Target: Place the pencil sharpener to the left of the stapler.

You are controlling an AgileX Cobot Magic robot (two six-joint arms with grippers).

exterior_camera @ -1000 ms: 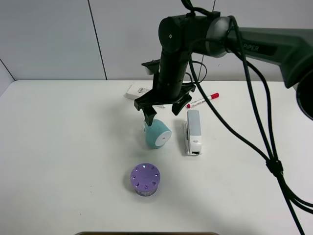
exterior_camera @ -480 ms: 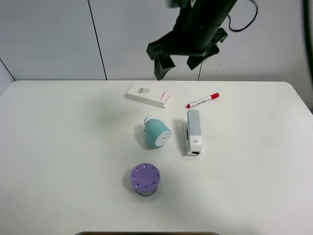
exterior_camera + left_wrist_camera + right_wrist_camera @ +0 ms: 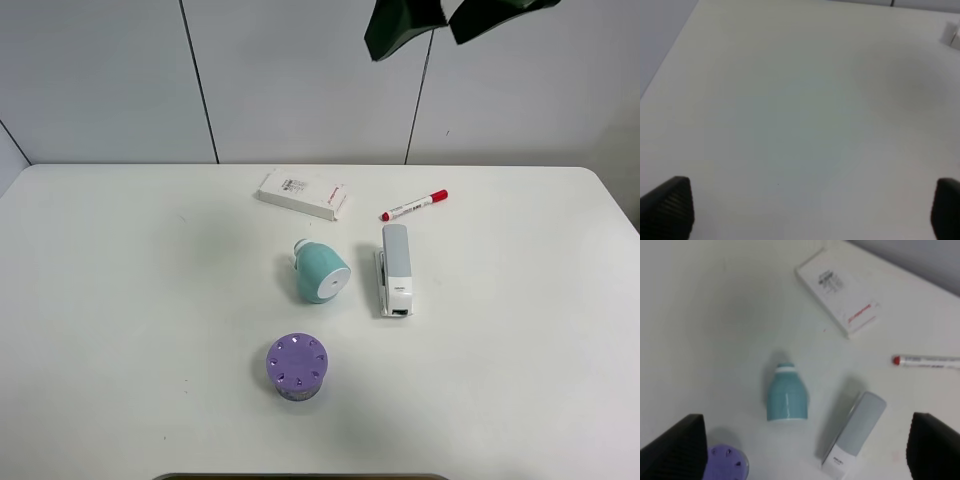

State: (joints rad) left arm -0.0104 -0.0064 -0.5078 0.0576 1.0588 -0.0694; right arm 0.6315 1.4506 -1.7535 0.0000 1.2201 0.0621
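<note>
Pencil sharpener lies free just left of the stapler, right claw spread wide, empty

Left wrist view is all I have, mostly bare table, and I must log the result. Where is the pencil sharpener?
Observer: The pencil sharpener lies on its side, left of the stapler, with a gap between them.
Operator: Is the right hand holding anything?
Observer: No, the right hand is open, high above the table.
Operator: Anything crowding the sharpener?
Observer: A purple cylinder stands nearer the table's front edge, apart from it.
</note>
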